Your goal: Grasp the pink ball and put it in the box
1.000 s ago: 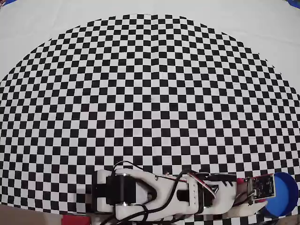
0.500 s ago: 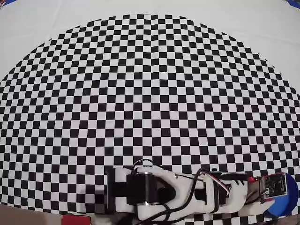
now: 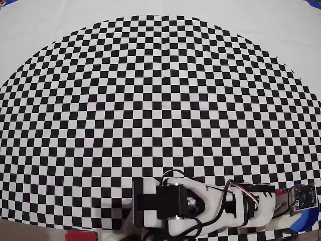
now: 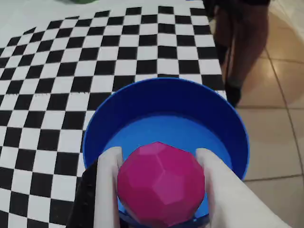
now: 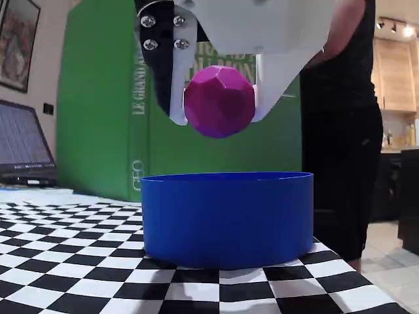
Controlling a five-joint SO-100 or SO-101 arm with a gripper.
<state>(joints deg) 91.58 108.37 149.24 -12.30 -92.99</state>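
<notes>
Pink ball (image 5: 219, 100) sat pinched in gripper (image 5: 219, 108), hanging w/ clear air above blue box (image 5: 228, 219), which stood at checkered mat's (image 4: 57, 90) corner edge.

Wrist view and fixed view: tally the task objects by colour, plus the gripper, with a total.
Pink: 1, the pink ball, clamped in the gripper above the box
Blue: 1, the box, standing on the checkered mat
White: 1, the gripper
Total: 3

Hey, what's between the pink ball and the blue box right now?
Nothing: the fixed view shows only open air between the pink ball, clamped in the gripper, and the box below.
</notes>
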